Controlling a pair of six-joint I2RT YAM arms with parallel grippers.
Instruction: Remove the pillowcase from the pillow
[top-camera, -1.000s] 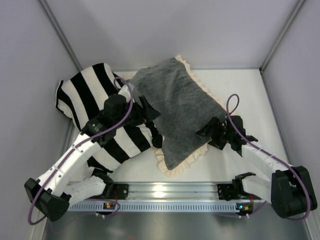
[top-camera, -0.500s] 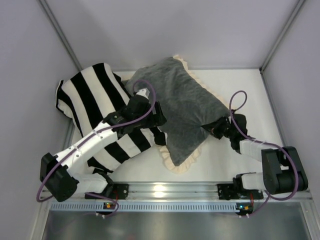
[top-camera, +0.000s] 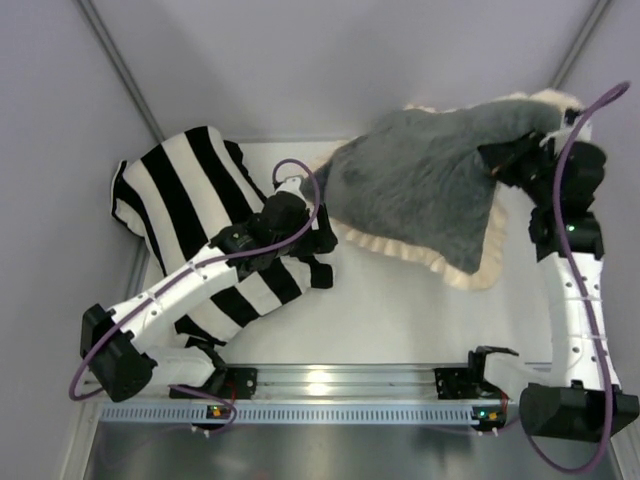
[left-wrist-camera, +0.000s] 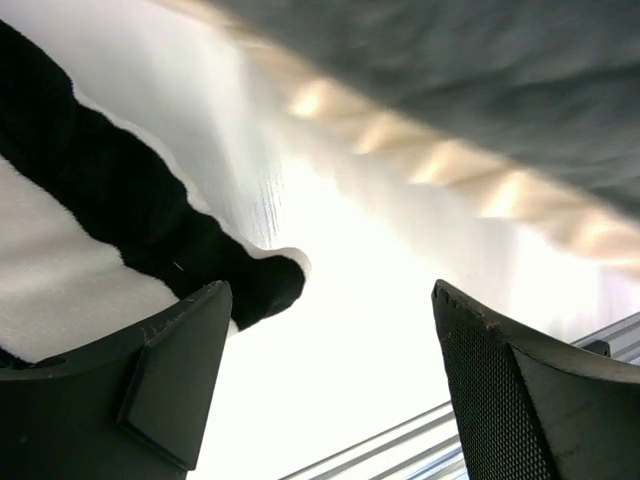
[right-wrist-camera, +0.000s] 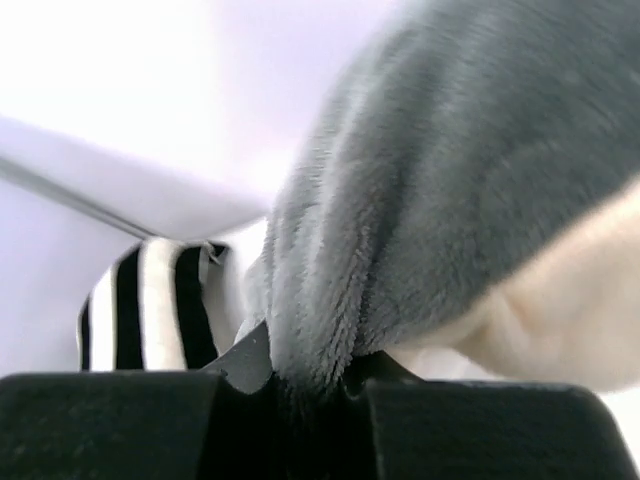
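Right wrist view: the right tool (right-wrist-camera: 310, 385) pinches the pillowcase (right-wrist-camera: 450, 180). Wide and empty, the left tool (left-wrist-camera: 330, 380) should pin the striped pillow.

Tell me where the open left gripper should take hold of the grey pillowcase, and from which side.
Probably the cream frill at the left end of the pillowcase, approached from the near left, low over the table. It hangs there as a thin free flap right ahead of the left gripper, opposite the corner the right gripper holds raised.
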